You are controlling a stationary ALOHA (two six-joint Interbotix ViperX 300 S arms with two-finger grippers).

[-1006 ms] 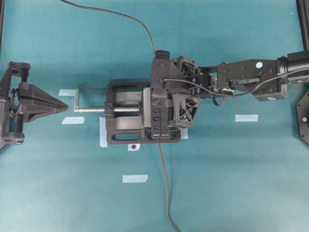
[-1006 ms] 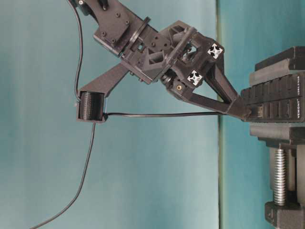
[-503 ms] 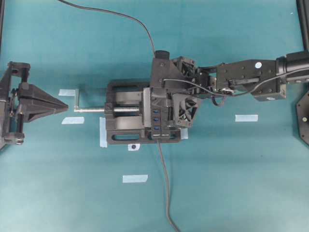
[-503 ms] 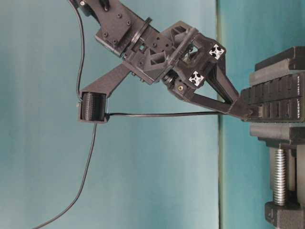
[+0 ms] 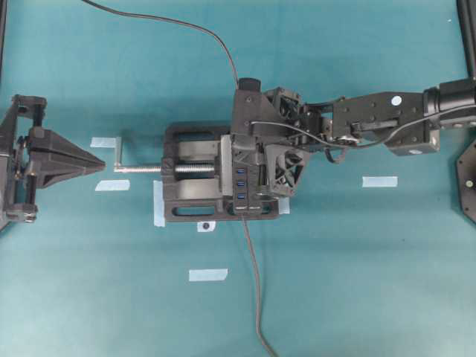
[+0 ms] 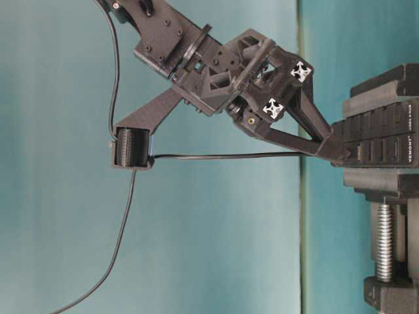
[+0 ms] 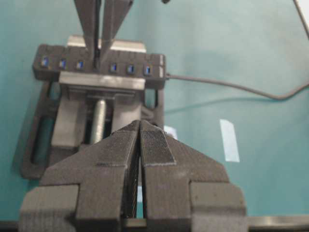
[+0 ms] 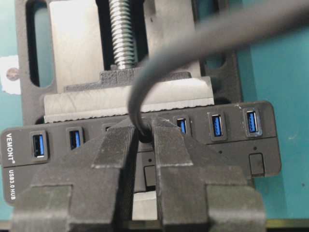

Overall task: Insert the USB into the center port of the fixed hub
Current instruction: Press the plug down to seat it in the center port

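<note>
The fixed hub (image 8: 217, 145) is a black bar with a row of blue slots, clamped in a vise. My right gripper (image 8: 143, 131) is shut on the USB (image 8: 145, 135) and presses it against the middle of the row. Only the plug's rear end and its dark cable (image 6: 222, 156) show between the fingers. The center port is hidden behind the plug and fingertips. At table level the right gripper (image 6: 330, 152) touches the face of the hub (image 6: 380, 140). My left gripper (image 5: 100, 161) is shut and empty, well left of the hub (image 5: 242, 182). It faces the hub (image 7: 130, 69) from a distance.
A black vise (image 5: 190, 182) with a silver screw (image 5: 141, 169) holds the hub. The hub's own grey cable (image 5: 253, 282) runs toward the front edge. Pale tape strips (image 5: 379, 181) (image 5: 207, 274) lie on the teal mat.
My right gripper has edged toward the hub with the plug, so its fingertips now sit tighter against the hub's face. The left arm has not moved.
</note>
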